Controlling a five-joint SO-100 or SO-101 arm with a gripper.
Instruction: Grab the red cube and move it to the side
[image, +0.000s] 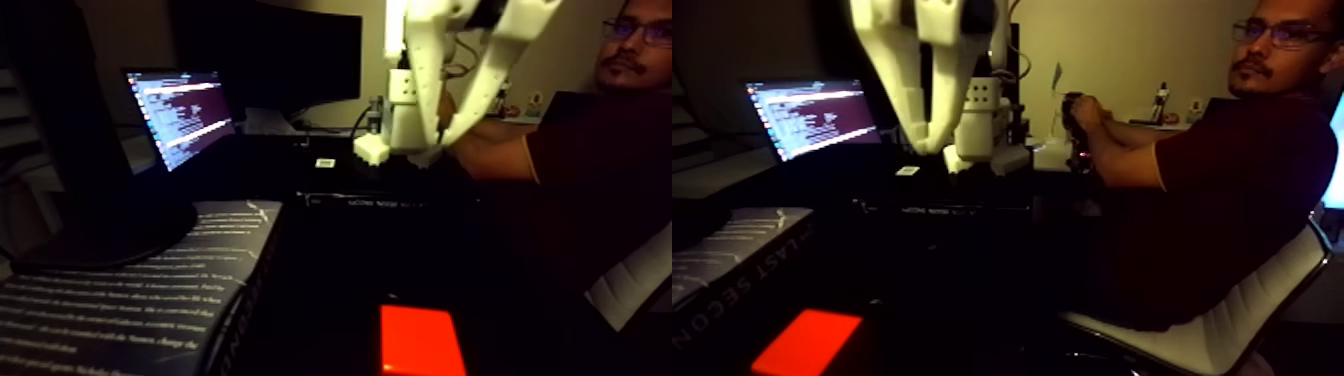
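The picture holds two nearly equal halves side by side. The red cube (422, 340) glows bright red-orange on the dark table at the bottom edge of the left half, and the same cube (808, 342) shows in the right half. My white gripper (437, 148) hangs from the top edge, high above and behind the cube, and appears again in the right half (932, 150). Its two curved fingers meet at the tips with nothing held between them. A wide dark stretch of table separates gripper and cube.
A book (120, 300) with white lettering lies left of the cube. Behind stand a lit laptop (180, 115) and a dark monitor (270, 50). A person (1230, 170) sits at the right on a white chair (1235, 320), hands on a small dark device (975, 120).
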